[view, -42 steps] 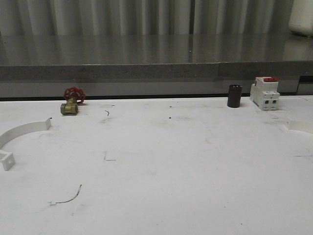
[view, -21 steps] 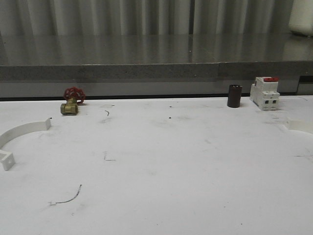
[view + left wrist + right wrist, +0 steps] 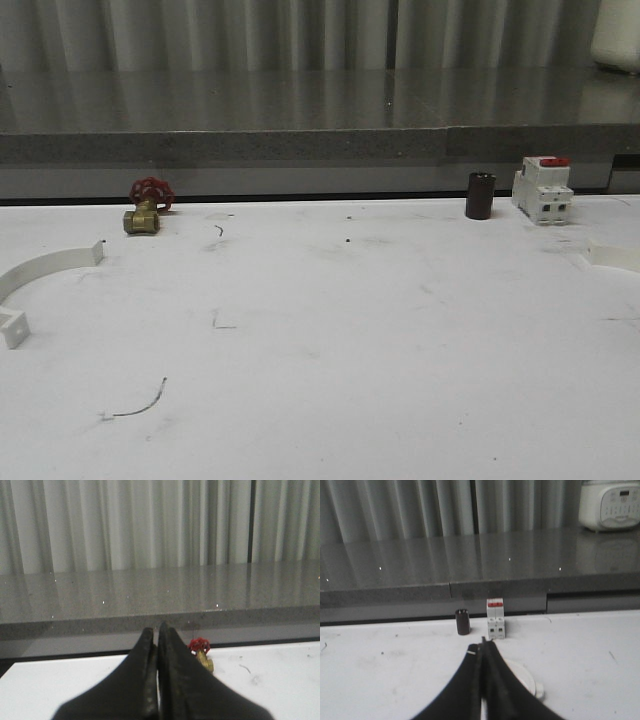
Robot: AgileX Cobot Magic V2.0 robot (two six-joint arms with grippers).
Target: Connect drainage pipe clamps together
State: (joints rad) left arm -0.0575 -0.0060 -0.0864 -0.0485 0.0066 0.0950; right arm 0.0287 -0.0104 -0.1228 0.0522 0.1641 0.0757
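Observation:
One white drainage pipe clamp half-ring (image 3: pixel 42 266) lies at the table's left edge, its square end tab (image 3: pixel 13 328) nearer the front. The other clamp (image 3: pixel 613 254) lies at the right edge, cut off by the frame. In the right wrist view that clamp (image 3: pixel 522 676) curves on the table just beyond and under my right gripper (image 3: pixel 483 647), partly hidden by the black fingers. My right gripper is shut and holds nothing. In the left wrist view my left gripper (image 3: pixel 157 632) is also shut and empty, above the white table.
A brass valve with a red handwheel (image 3: pixel 146 210) stands at the back left, also beyond the left fingers (image 3: pixel 201 653). A black cylinder (image 3: pixel 480 196) and a white breaker with a red switch (image 3: pixel 542 190) stand at the back right. A grey ledge (image 3: pixel 320 145) borders the table's far side.

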